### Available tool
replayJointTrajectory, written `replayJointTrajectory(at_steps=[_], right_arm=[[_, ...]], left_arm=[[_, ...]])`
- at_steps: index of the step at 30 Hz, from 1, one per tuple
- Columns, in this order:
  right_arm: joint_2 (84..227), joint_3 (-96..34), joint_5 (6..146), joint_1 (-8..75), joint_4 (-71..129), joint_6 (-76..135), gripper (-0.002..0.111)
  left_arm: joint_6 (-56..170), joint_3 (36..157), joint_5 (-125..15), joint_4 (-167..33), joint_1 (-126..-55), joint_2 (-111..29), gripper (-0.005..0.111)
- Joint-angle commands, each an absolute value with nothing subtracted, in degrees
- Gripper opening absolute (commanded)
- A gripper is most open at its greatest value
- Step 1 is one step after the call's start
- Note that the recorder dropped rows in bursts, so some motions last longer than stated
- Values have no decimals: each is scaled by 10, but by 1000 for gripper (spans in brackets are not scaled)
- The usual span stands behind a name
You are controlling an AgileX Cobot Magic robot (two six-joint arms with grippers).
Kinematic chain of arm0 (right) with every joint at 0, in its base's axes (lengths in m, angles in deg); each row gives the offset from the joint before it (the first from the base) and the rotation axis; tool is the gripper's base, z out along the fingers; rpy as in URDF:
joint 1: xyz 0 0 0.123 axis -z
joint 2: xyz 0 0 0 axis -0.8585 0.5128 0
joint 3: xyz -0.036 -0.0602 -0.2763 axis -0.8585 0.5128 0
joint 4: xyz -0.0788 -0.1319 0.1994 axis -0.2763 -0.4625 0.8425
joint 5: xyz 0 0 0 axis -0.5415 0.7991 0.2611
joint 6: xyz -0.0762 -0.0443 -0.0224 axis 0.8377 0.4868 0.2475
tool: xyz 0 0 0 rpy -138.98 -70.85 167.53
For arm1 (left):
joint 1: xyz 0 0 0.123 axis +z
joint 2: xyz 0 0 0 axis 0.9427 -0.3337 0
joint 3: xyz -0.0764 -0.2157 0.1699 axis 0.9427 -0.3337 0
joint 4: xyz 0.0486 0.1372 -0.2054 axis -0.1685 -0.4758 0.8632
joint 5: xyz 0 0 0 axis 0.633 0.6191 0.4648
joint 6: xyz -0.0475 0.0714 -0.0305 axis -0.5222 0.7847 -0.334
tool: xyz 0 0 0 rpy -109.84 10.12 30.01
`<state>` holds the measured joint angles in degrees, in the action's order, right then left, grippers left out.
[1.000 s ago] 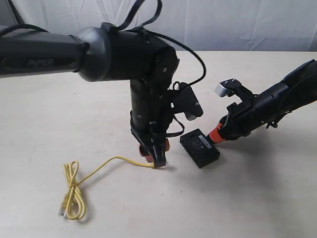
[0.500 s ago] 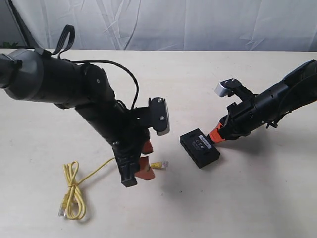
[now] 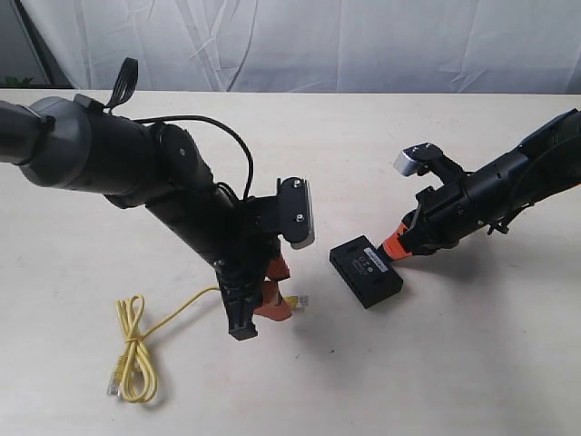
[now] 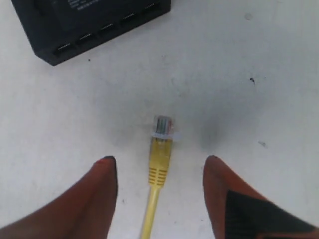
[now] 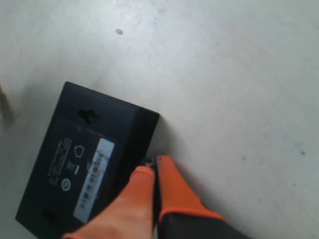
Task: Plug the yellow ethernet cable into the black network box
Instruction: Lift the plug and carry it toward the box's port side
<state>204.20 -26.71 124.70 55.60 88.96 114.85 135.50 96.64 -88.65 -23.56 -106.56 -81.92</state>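
The yellow ethernet cable [image 3: 134,350] lies on the table, coiled at the front left, and its free end runs right to a clear plug [image 3: 295,300]. My left gripper [image 3: 274,289] is open and low over that end. In the left wrist view the plug [image 4: 160,147] rests on the table between the two orange fingers [image 4: 102,194], touching neither, and points at the port side of the black network box [image 4: 89,25]. The box [image 3: 366,271] lies flat with its white label [image 5: 94,179] up. My right gripper [image 3: 397,247] is shut, its tips [image 5: 152,167] against the box's side.
A white curtain [image 3: 363,45] hangs behind the pale table [image 3: 454,363]. The left arm's black body [image 3: 136,182] slants across the table's left half, with its wrist camera [image 3: 298,213] just left of the box.
The left arm has swung from upright over the cable end to a low slant. Its gripper, then higher above the plug, now stands open around it. Right arm and box unmoved.
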Motion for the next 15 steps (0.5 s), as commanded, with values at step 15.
replayJointTrajectory(at_steps=[15], right_arm=[[2045, -268, 1230, 557, 889, 1152, -1]], left_arm=[[1359, 963, -855, -229, -1083, -852, 44]])
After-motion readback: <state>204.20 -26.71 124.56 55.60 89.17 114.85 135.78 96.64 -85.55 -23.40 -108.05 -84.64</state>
